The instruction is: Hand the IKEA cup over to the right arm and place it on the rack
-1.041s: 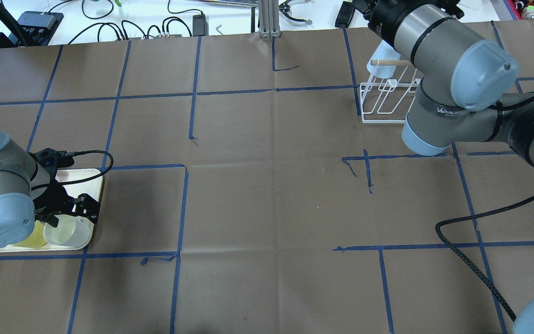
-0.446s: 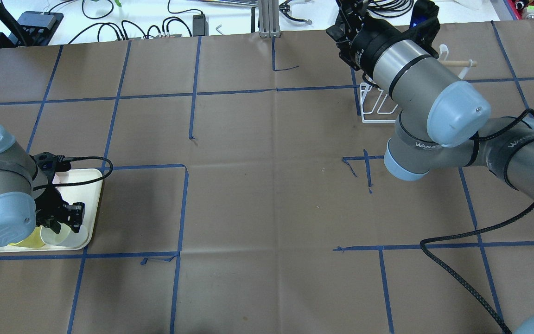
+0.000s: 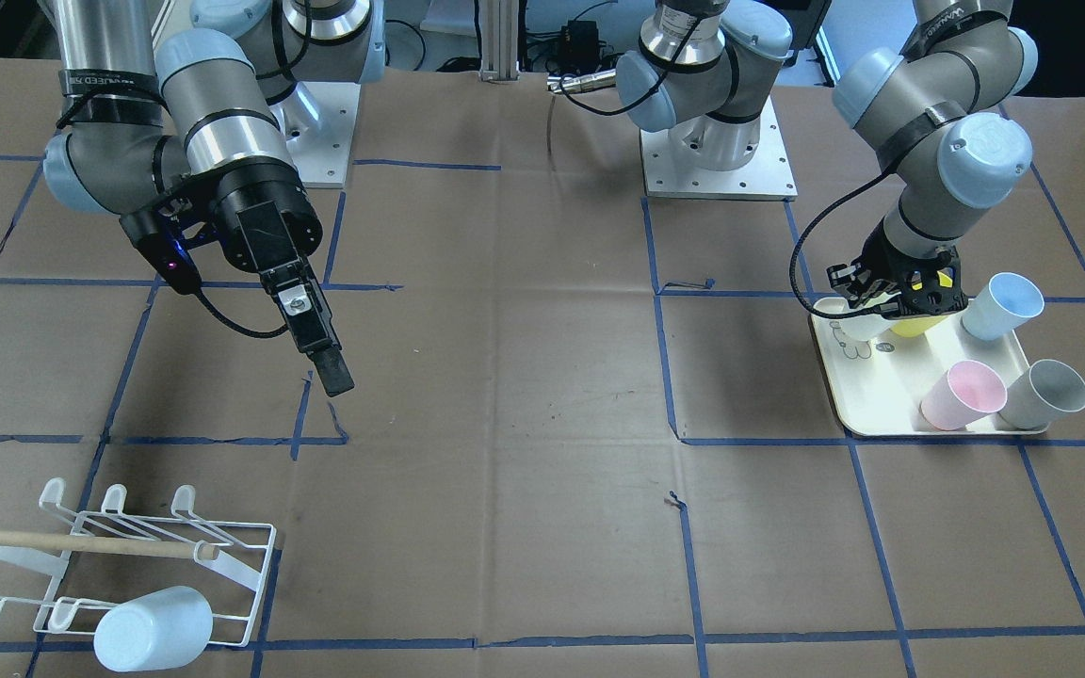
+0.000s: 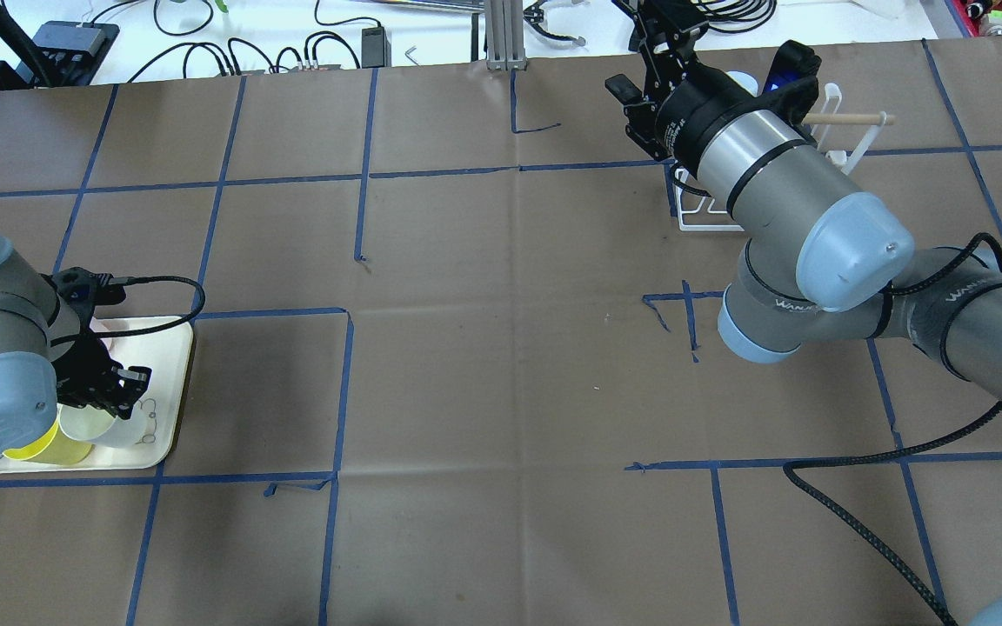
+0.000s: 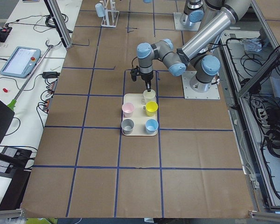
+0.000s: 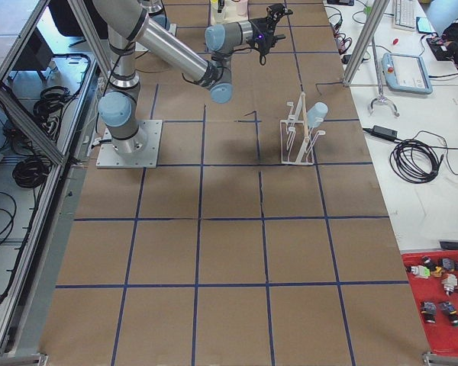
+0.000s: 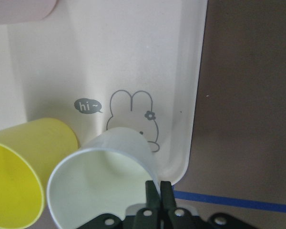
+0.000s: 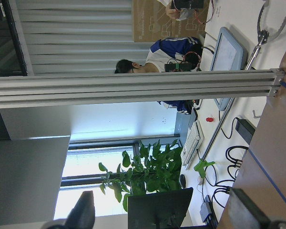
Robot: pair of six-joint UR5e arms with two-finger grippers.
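The IKEA cup (image 7: pixel 102 179), pale white, leans on the cream tray (image 7: pixel 181 71) beside a yellow cup (image 7: pixel 14 183). My left gripper (image 7: pixel 158 188) is shut on its rim, one finger inside and one outside. From overhead the left gripper (image 4: pixel 105 389) sits over the same cup (image 4: pixel 88 426) at the tray's near corner. The right arm's gripper (image 3: pixel 335 377) hangs open and empty above bare table, well away from the rack (image 3: pixel 128 551). In the right wrist view its fingertips (image 8: pixel 83 210) stand far apart. The rack (image 6: pixel 296 133) holds one pale blue cup (image 3: pixel 152 626).
Blue (image 3: pixel 1004 306), pink (image 3: pixel 962 394) and grey (image 3: pixel 1042 394) cups lie on the tray (image 3: pixel 858 395). The right arm's wrist (image 4: pixel 849 252) hides most of the rack from overhead. Cables and gear line the far table edge (image 4: pixel 292 43). A person sits beyond it in the right wrist view.
My left gripper closed on the pale cup's rim and drew it leftward against the yellow cup. The right arm swung left off the rack, turning its wrist outward.
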